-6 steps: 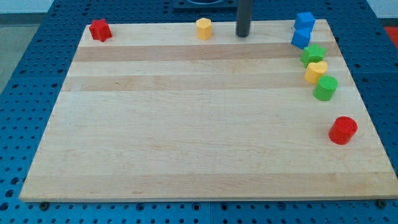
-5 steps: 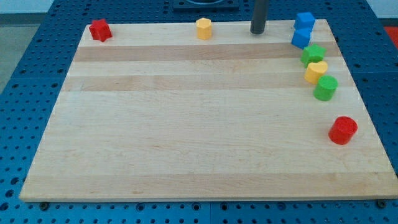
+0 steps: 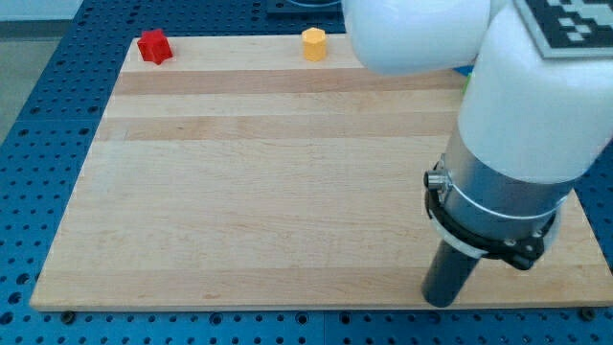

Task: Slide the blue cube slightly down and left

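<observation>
- Tip down near the view's bottom edge of the wooden board, right of centre, with no block touching or near it
- No jaws to part or close: only a straight dark rod under a grey collar
- White arm body looming large across the view's upper right, covering that whole corner of the board
- Blue cube hidden behind the arm; only a thin blue sliver at the arm's edge, too small to identify
- Red block at the view's top left corner, angular, exact shape unclear
- Yellow block on the top edge near the middle, just left of the arm, well apart from the red block
</observation>
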Robot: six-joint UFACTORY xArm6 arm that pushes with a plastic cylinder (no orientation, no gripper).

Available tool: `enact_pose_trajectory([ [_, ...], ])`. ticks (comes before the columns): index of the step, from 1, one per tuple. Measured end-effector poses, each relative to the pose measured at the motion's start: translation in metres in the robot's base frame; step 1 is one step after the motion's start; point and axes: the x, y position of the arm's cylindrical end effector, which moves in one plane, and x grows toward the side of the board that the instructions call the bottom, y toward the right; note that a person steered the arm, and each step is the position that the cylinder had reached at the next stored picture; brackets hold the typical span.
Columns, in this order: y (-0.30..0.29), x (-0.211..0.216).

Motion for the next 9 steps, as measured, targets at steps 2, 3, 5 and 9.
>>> enact_pose_trajectory([
  [2,0.206,-0.066],
  [3,0.208,-0.163],
  [5,0.205,-0.427],
  [9,0.064,-0.416],
])
